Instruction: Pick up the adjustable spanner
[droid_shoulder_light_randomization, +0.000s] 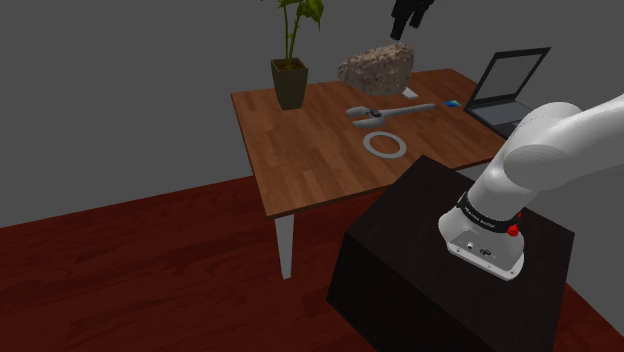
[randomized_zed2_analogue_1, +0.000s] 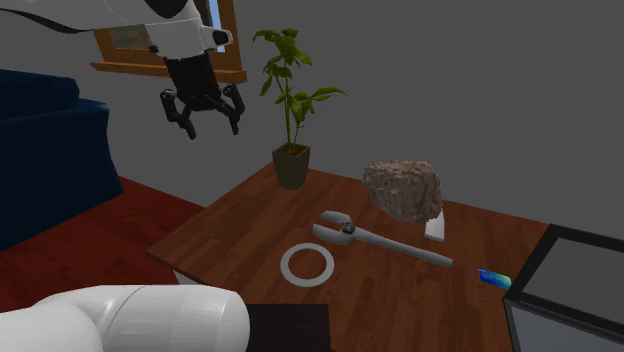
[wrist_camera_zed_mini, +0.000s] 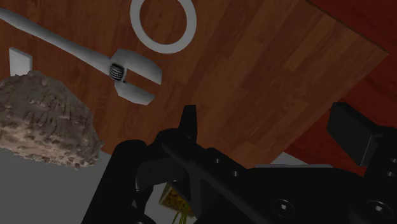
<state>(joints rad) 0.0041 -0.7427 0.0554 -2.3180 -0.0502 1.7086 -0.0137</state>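
Observation:
The adjustable spanner (droid_shoulder_light_randomization: 388, 112) is grey and lies flat on the wooden table (droid_shoulder_light_randomization: 300, 160), between a rough rock and a white ring. In the second exterior view the spanner (randomized_zed2_analogue_1: 380, 240) has its jaws toward the plant. My black gripper (randomized_zed2_analogue_1: 205, 108) hangs high above the table's far side, well clear of the spanner, open with nothing between its fingers. In the shoulder view the gripper (droid_shoulder_light_randomization: 410, 15) sits at the top edge, above the rock. In the wrist view the spanner (wrist_camera_zed_mini: 95, 60) lies far below, ahead of the gripper (wrist_camera_zed_mini: 267, 127).
A brown rock (randomized_zed2_analogue_1: 403, 188) stands just behind the spanner, beside a small white block (randomized_zed2_analogue_1: 435, 228). Before the spanner lies a white ring (randomized_zed2_analogue_1: 307, 265). A potted plant (randomized_zed2_analogue_1: 292, 160) stands at the table's corner. A laptop (randomized_zed2_analogue_1: 570, 290) and a small blue item (randomized_zed2_analogue_1: 493, 277) lie past the handle's end.

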